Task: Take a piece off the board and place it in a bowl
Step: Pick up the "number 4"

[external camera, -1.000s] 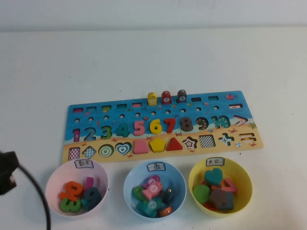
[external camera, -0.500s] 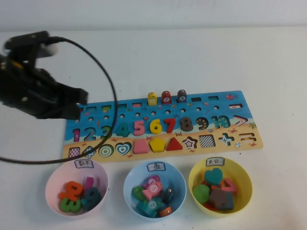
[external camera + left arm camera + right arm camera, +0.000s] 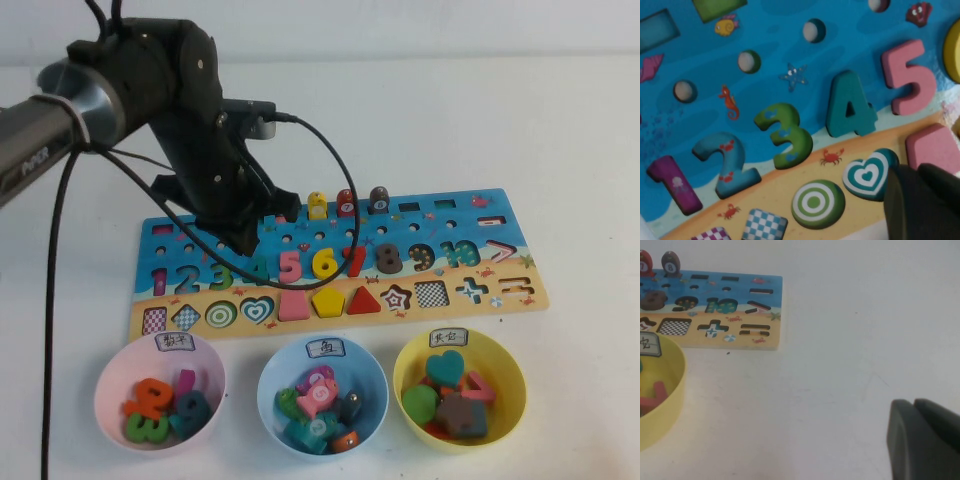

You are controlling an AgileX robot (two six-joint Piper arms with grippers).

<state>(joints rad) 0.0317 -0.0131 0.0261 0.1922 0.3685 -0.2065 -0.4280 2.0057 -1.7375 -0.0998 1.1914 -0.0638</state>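
Note:
The teal number 4 (image 3: 259,270) lies in its slot on the blue and sandy board (image 3: 468,226), between the green 3 (image 3: 222,274) and the pink 5. In the left wrist view the 4 (image 3: 850,107) lies flat on the board (image 3: 775,50), beside the green 3 (image 3: 785,135) and above the teal heart (image 3: 867,172). My left gripper (image 3: 240,238) hovers just above the board over the 3 and 4, shut and empty (image 3: 916,172). The pale pink bowl (image 3: 110,370) stands in front of the board's left end with several numbers in it. My right gripper (image 3: 914,407) is shut and empty over bare table.
A light blue bowl (image 3: 272,372) and a yellow bowl (image 3: 508,372) with pieces stand to the right of the pink one. Three small pegs (image 3: 346,203) stand on the board's far edge. The left arm's cable (image 3: 340,180) loops over the board. The yellow bowl (image 3: 670,400) and board end (image 3: 715,310) show in the right wrist view.
My left arm has swung in from the left edge of the table, first beside the board's left end and now over the 3 and 4. The pieces have not moved.

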